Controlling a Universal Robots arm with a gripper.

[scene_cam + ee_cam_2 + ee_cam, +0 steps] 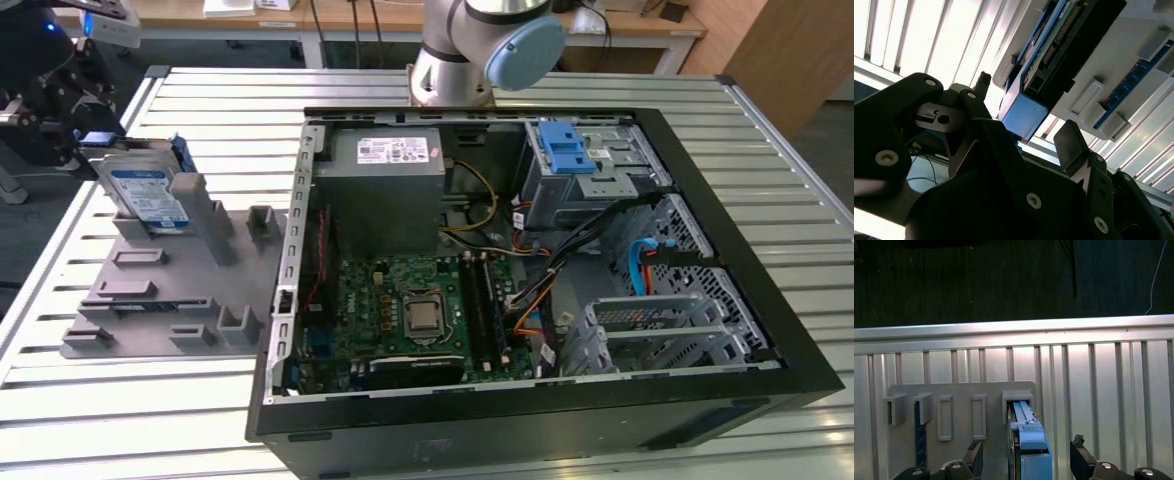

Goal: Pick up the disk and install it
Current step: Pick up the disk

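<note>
The disk (pixel 144 195) stands on edge in a slot of the grey holder plate (pixel 174 285) on the exterior view's left. It is silver, with a white-and-blue label and a blue bracket. My gripper (pixel 83 128) hangs at its far upper end. In the first wrist view the blue bracket end of the disk (pixel 1030 440) lies between my two dark fingers (pixel 974 454), with a gap on each side, so the gripper (pixel 1026 449) is open. The second wrist view shows the same: the gripper (pixel 1026 107) is spread around the blue end of the disk (pixel 1024 114) without touching it.
The open computer case (pixel 534 400) fills the middle and right of the slatted metal table (pixel 107 420). Inside it are the grey power-supply box (pixel 387 185), the motherboard (pixel 414 310) and a metal cage with a blue latch (pixel 581 160). The arm's base (pixel 467 50) stands behind the case.
</note>
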